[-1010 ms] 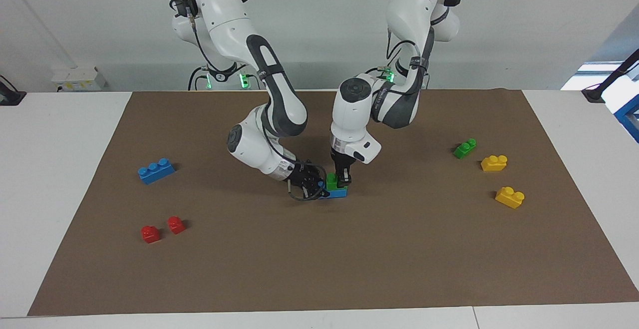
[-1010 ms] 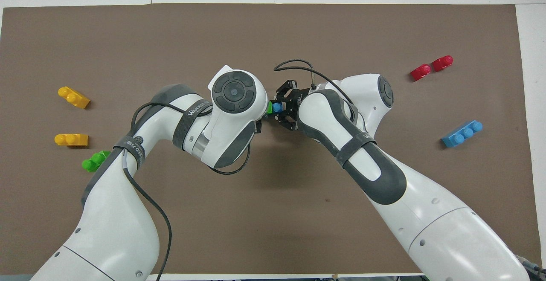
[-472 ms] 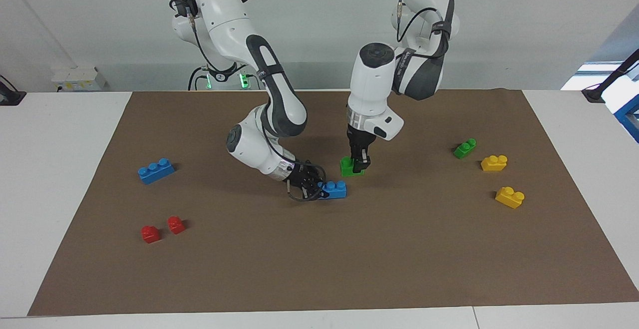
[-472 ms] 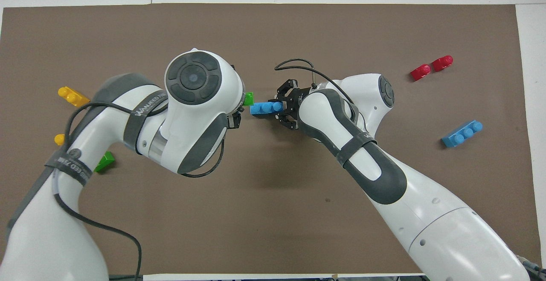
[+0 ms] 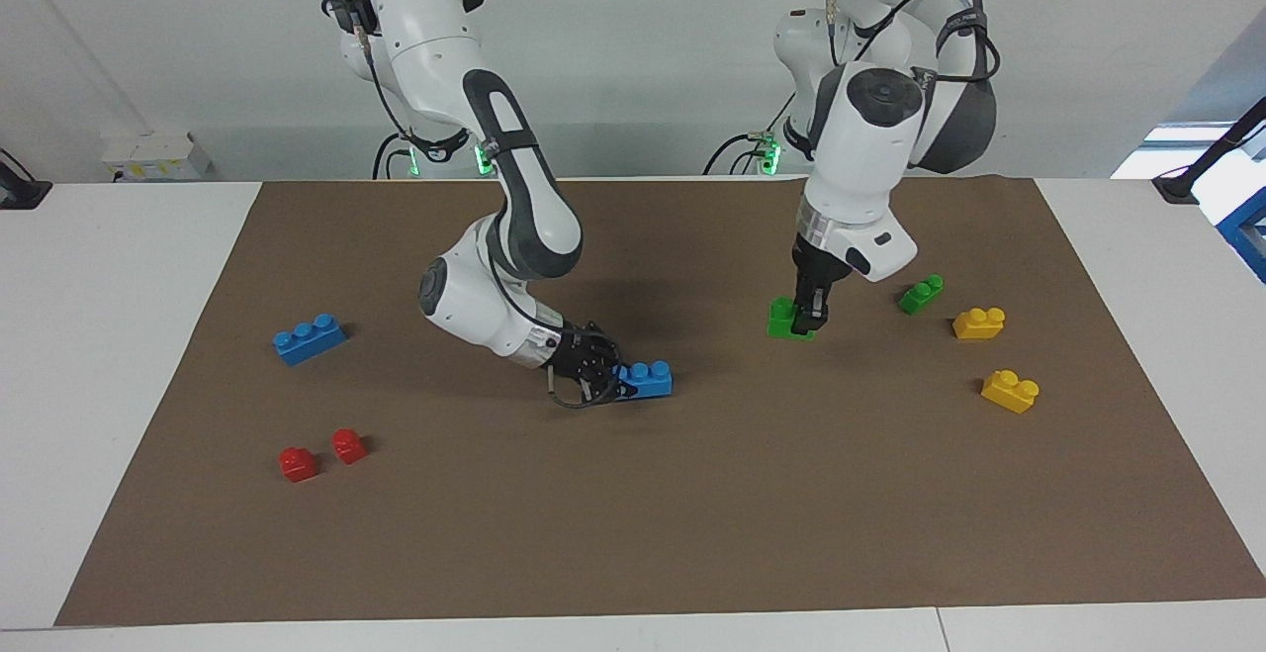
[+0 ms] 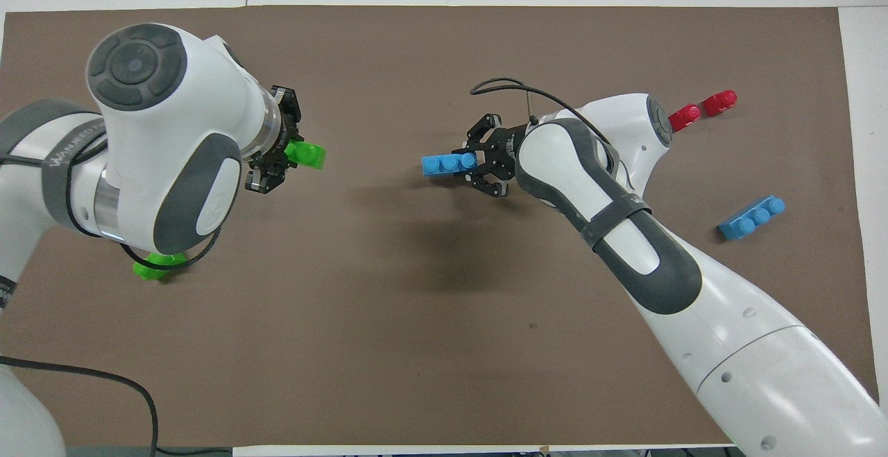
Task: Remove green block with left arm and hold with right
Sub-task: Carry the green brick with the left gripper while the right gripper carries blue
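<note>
The bright green block (image 5: 784, 320) (image 6: 309, 156), with two studs, is pinched at one end by my left gripper (image 5: 807, 322) (image 6: 283, 157), which is shut on it high over the mat, toward the left arm's end of the table. It is well apart from the blue three-stud brick (image 5: 648, 379) (image 6: 442, 164) that lies mid-mat. My right gripper (image 5: 615, 381) (image 6: 479, 164) comes in low and sideways and is shut on that blue brick's end.
A darker green brick (image 5: 921, 293) (image 6: 154, 267) and two yellow bricks (image 5: 979, 323) (image 5: 1010, 391) lie near the left gripper. Another blue brick (image 5: 310, 337) (image 6: 751, 217) and two red bricks (image 5: 298, 463) (image 5: 349, 445) lie toward the right arm's end. A brown mat (image 5: 692, 533) covers the table.
The left gripper pulled the green block up off the blue brick and carried it toward the left arm's end. The right gripper kept its hold on the blue brick, shifting slightly.
</note>
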